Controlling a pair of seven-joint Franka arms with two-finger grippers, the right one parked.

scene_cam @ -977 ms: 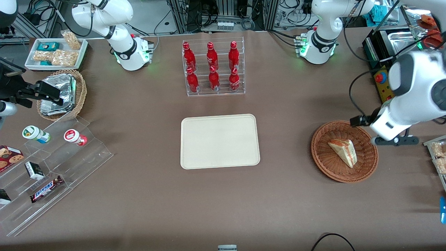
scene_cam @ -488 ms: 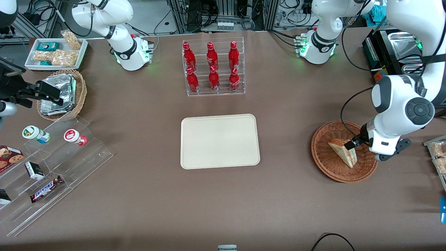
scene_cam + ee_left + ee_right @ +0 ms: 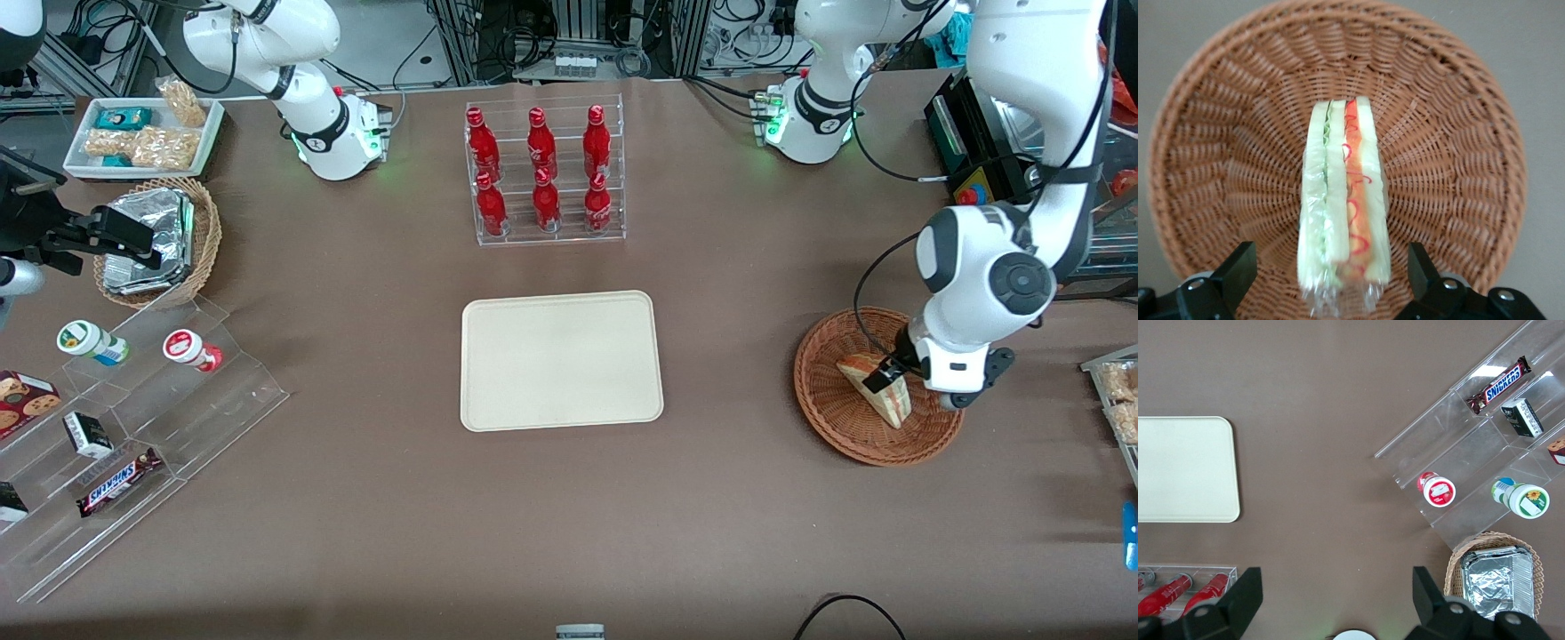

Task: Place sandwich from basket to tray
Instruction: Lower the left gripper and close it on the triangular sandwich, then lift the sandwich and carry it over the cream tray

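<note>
The gripper (image 3: 1331, 280) hangs low over the basket (image 3: 836, 422) with its fingers (image 3: 1238, 267) spread wide, one on each side of the sandwich (image 3: 1341, 207) and not touching it; the sandwich stands on edge in the basket; the tray (image 3: 561, 360) lies well apart on the worktop (image 3: 356, 498), toward the parked arm's end.

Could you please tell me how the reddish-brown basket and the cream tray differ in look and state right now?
The basket is round, woven wicker; the tray is a flat, smooth rectangle with rounded corners. The basket holds the sandwich; the tray holds nothing. The open gripper hangs over the basket, its fingers on either side of the sandwich, while nothing is above the tray. Both sit on the brown table.
</note>
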